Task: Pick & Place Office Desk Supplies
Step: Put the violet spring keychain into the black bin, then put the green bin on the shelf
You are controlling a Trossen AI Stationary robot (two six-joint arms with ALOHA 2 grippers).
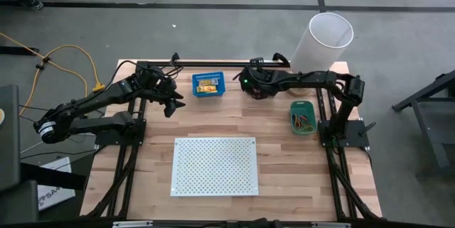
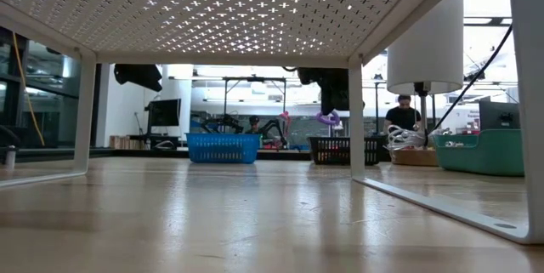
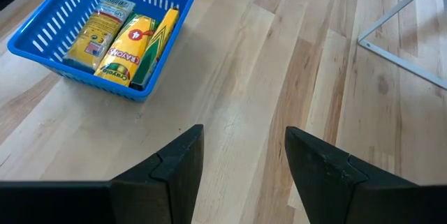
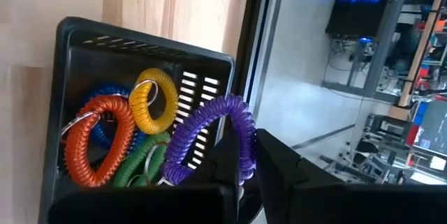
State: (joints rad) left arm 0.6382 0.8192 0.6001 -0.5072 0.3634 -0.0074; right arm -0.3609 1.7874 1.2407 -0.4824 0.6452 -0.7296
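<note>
Dangling from the right hand (image 4: 241,172), pinched shut on it, the purple loop (image 4: 209,137) hangs just above the black bin (image 4: 84,42) where orange, yellow and green loops already lie. That springy coil could snag a finger on release, bounce off the rim onto the desk (image 1: 284,157), or drag a neighbour out. The left hand (image 3: 241,161) hovers open near the blue bin (image 3: 49,21), holding nothing.

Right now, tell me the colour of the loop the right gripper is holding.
Purple. The coiled loop pinched in the right gripper shows best in the right wrist view.
</note>
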